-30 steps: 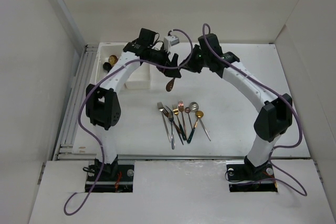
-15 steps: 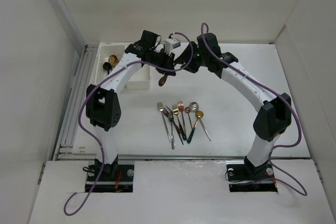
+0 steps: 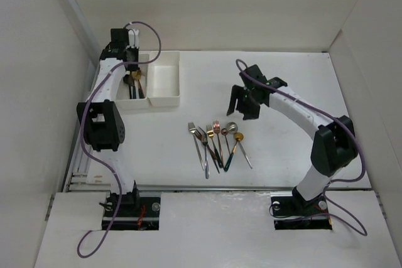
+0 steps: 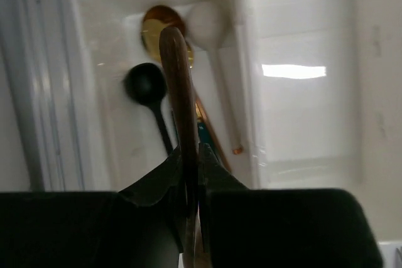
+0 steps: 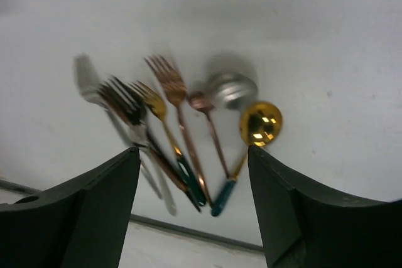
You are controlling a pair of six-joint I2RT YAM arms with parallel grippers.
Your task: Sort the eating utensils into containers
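We hold a wooden spoon [image 4: 178, 80] over the left bin [image 4: 88, 111]
Our left tool [image 4: 190, 155] pinches it; our right tool [image 5: 193, 152] hangs spread above the utensil pile [image 5: 182, 123], bare desk [image 3: 282, 80] around

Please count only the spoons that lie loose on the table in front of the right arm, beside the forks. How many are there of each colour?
Gold spoon: 1
Silver spoon: 1
Copper spoon: 1
Total: 3
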